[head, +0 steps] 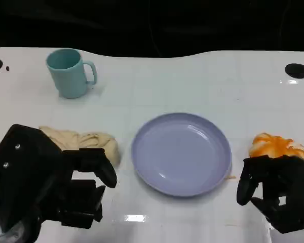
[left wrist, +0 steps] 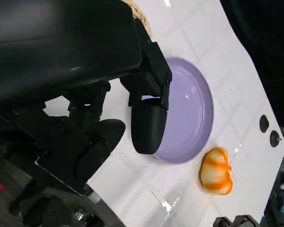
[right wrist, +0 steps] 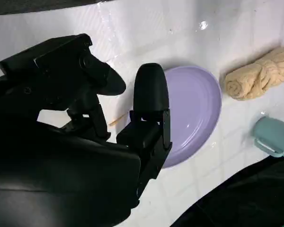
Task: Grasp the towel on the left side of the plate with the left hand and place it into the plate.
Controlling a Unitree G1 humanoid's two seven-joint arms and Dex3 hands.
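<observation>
Left hand (head: 50,187) hovers nearly closed and empty just beside the towel (head: 86,143), which lies rolled on the table left of the plate (head: 181,153); open the fingers, lower them over the roll's thick middle, close firmly, then lift

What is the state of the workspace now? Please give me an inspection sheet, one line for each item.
Surface: white table, glossy, with faint grid lines.
Job's things: beige towel rolled up left of the lilac plate; plate holds nothing.
Clutter: teal mug upright at far left; orange-and-white bread roll right of plate.
Robot hands: left robot hand near the towel, holding nothing; right robot hand beside the orange-and-white bread roll, holding nothing.
Cables: nothing seen.
Surroundings: dark beyond the table.
</observation>
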